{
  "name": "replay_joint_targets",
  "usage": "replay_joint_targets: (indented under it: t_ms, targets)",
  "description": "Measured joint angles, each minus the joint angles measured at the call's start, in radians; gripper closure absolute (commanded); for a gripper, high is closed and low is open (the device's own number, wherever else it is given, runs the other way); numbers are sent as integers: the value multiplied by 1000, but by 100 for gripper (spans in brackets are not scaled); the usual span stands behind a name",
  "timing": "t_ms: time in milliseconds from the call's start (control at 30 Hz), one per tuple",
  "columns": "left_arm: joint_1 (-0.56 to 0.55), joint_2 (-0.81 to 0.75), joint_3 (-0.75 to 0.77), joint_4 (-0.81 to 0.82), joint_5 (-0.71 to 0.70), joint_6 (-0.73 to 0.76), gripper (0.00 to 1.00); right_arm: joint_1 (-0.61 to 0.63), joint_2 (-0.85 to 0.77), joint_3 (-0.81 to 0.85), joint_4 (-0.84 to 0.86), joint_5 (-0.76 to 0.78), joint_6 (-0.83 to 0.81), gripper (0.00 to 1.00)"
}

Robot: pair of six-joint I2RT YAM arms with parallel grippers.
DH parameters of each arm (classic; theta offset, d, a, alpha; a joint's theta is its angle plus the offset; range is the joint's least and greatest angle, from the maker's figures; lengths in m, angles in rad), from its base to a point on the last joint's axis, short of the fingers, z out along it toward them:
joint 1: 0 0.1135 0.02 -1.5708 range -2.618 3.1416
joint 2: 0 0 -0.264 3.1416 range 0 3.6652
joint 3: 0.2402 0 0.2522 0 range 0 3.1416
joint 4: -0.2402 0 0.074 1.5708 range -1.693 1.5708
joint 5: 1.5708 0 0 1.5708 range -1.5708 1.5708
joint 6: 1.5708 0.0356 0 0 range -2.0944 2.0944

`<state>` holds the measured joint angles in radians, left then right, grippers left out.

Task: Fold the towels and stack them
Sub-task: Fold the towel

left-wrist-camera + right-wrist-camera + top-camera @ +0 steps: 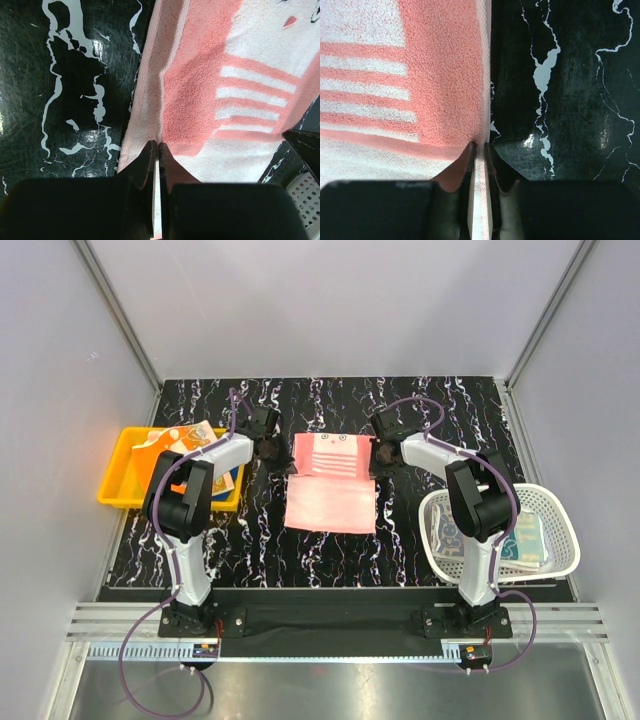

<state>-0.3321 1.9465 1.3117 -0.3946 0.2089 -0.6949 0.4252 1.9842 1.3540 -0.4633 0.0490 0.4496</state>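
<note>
A pink towel with white marks lies in the middle of the black marbled table, its far part folded over toward the front. My left gripper is shut on the towel's left edge. My right gripper is shut on the towel's right edge. Cartoon-printed towels lie in the yellow tray at the left. More printed towels lie in the white mesh basket at the right. One of them is light blue.
The yellow tray stands at the table's left edge beside the left arm. The white mesh basket stands at the right edge beside the right arm; a corner of it shows in the left wrist view. Grey walls close in three sides.
</note>
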Motion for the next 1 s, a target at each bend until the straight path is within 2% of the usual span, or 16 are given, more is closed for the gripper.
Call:
replay_joint_targets:
  t_ms: [367,933,1000]
  targets:
    - [0,0,10,-9,-3,11,100,0,0,25,-25,23,-10,96]
    - [0,6,48,-35,-6,33,100,1,0,52,-79,48,-57,96]
    - [0,6,53,-35,-6,34,100,1,0,60,-95,48,-64,92]
